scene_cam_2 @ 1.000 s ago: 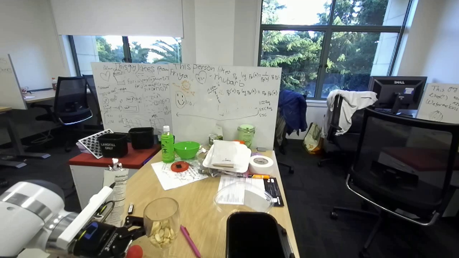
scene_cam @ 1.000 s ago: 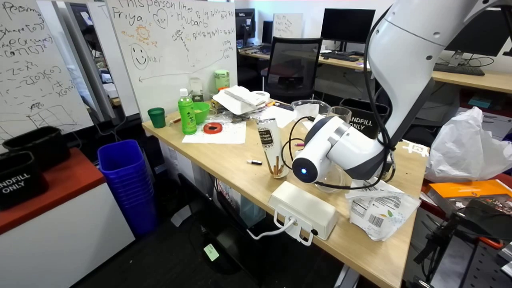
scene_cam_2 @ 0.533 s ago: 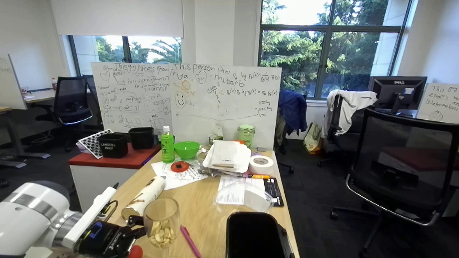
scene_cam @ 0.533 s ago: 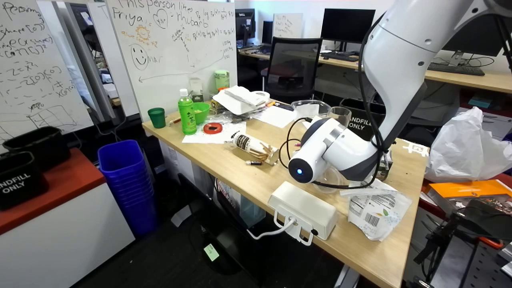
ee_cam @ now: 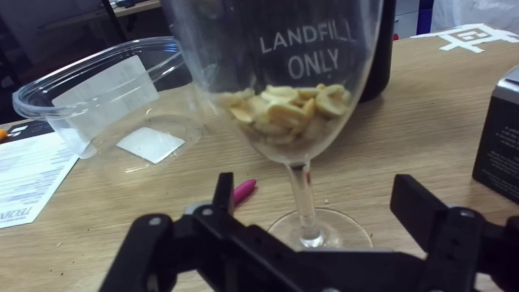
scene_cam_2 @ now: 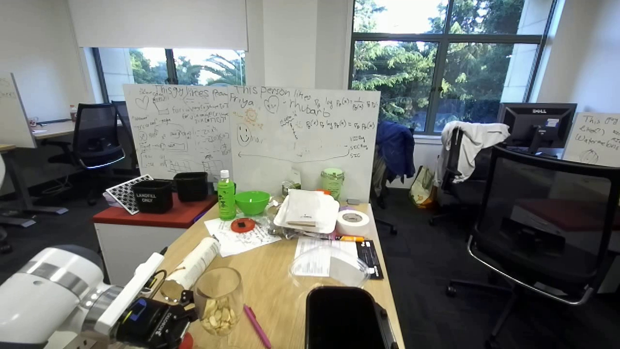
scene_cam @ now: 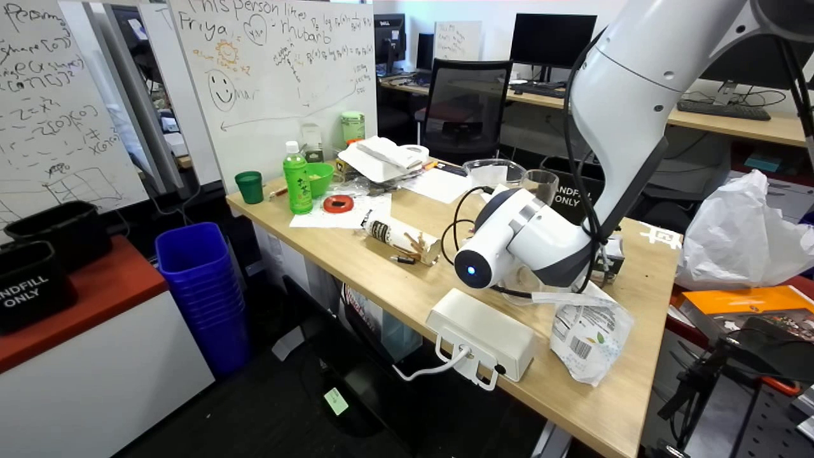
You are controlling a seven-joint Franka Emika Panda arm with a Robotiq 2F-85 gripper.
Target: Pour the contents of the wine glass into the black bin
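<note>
Toppled since a second ago: the tall printed container with brown sticks (scene_cam: 395,234), nearly upright then, lies on its side on the table (scene_cam: 337,248) now, its stick end towards my gripper (ee_cam: 313,194). I can't tell whether the two touch. My arm (scene_cam: 623,108) has crept a little as well, and the white packet (scene_cam: 591,346) near it has shifted.

I have the hand spread wide, and the wine glass (ee_cam: 290,151) stands upright just ahead of it. From the wrist view I see the stem in the gap between my fingers (ee_cam: 413,209), somewhat closer to the left one, with space on both sides; whether the fingertips have come level with it or stop short, I can't judge. The bowl rises above the fingertips and holds pale, nut-like pieces (ee_cam: 288,107).

Directly past the glass, farther from the hand, is the black bin (ee_cam: 380,69); I can read its LANDFILL ONLY lettering through the bowl. A pink pen (ee_cam: 245,190) lies behind the left finger, and a clear plastic tub (ee_cam: 52,112) sits beyond that, left of the glass. Past the right finger stands a small black box (ee_cam: 500,140).
</note>
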